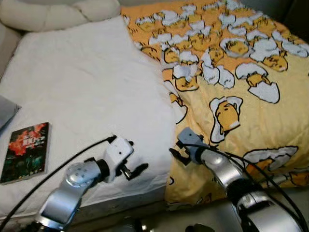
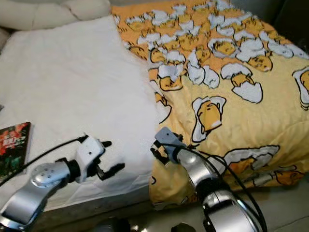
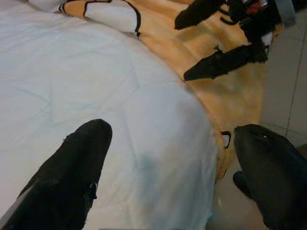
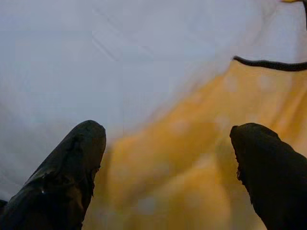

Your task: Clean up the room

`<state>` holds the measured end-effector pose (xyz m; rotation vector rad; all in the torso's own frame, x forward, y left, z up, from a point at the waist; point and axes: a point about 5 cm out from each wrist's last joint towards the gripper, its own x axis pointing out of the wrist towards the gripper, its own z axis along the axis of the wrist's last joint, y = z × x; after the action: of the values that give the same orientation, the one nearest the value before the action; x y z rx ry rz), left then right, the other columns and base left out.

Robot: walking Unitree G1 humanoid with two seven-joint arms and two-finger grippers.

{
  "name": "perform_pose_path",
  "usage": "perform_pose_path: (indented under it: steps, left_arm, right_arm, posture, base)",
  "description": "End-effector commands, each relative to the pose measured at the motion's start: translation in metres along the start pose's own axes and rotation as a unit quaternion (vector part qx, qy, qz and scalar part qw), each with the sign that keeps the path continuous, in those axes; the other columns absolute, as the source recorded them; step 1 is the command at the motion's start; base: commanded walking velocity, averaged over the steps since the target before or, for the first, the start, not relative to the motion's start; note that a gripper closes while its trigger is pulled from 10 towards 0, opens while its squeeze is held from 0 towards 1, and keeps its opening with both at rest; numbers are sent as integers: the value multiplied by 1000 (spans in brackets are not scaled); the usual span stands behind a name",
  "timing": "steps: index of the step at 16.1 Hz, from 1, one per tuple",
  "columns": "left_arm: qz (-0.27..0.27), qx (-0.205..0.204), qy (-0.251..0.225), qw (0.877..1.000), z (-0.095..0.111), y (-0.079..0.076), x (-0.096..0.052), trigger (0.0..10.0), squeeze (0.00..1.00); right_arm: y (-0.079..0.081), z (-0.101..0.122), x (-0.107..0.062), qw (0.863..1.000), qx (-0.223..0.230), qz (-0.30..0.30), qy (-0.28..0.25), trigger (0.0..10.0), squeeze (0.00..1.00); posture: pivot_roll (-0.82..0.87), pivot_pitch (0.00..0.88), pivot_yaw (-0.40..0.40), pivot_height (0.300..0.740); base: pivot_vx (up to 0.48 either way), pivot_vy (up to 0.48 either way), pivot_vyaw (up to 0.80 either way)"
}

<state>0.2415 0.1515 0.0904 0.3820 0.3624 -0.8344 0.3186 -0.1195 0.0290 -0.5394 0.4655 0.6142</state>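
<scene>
A yellow blanket (image 1: 241, 72) printed with egg cartoons covers the right half of a bed with a white sheet (image 1: 82, 82). A dark book (image 1: 26, 152) with a red cover picture lies on the sheet at the left. My left gripper (image 1: 135, 157) hovers open over the sheet near the bed's front edge, nothing between its fingers (image 3: 81, 167). My right gripper (image 1: 178, 154) is open right at the blanket's left edge, close to the bed's front. In the right wrist view its fingers (image 4: 72, 172) straddle the line where the blanket (image 4: 192, 167) meets the sheet (image 4: 120, 48).
A cream pillow (image 1: 58, 12) lies at the head of the bed. A flat grey object (image 1: 5, 111) pokes in at the left edge, above the book. Pale tiled floor (image 3: 288, 96) shows beyond the bed's front edge. Black cables trail along both arms.
</scene>
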Motion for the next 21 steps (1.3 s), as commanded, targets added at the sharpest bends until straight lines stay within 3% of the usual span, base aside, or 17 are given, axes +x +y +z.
perform_pose_path:
  steps: [1,2,3,4,5,8,13,21]
  left_arm:
    - [-1,5,1,1000,2,1,-4,10000,0]
    - [-4,8,3,1000,2,1,-6,10000,0]
    - [-6,11,6,1000,3,1,-9,10000,0]
    - [-8,11,8,1000,3,1,-12,10000,0]
    - [-12,12,12,1000,2,0,-16,10000,0]
    - [-19,12,20,1000,1,-3,-22,10000,0]
    - [-33,6,26,999,0,-8,-24,10000,0]
    - [-31,5,31,999,-2,-7,-25,10000,0]
  right_arm:
    - [-1,0,3,999,-23,-8,23,10000,831]
    - [-3,-1,4,999,-30,-20,38,10000,0]
    - [-4,-2,5,998,-25,-31,51,10000,0]
    - [0,-3,7,998,-10,-22,55,7529,0]
    - [6,-5,8,998,-5,-8,60,0,0]
    - [12,-10,8,997,1,3,72,0,0]
    - [6,-20,5,996,12,-8,93,0,0]
    - [9,-19,5,996,19,23,80,0,0]
  posture:
    - [88,127,69,740]
    - [93,133,68,740]
    - [110,153,67,740]
    - [120,165,69,740]
    - [135,178,70,740]
    - [148,187,61,740]
    - [144,185,51,740]
    - [141,171,49,740]
  base:
    - [0,0,0]
    - [0,0,0]
    - [0,0,0]
    - [0,0,0]
    - [0,0,0]
    - [0,0,0]
    - [0,0,0]
    - [0,0,0]
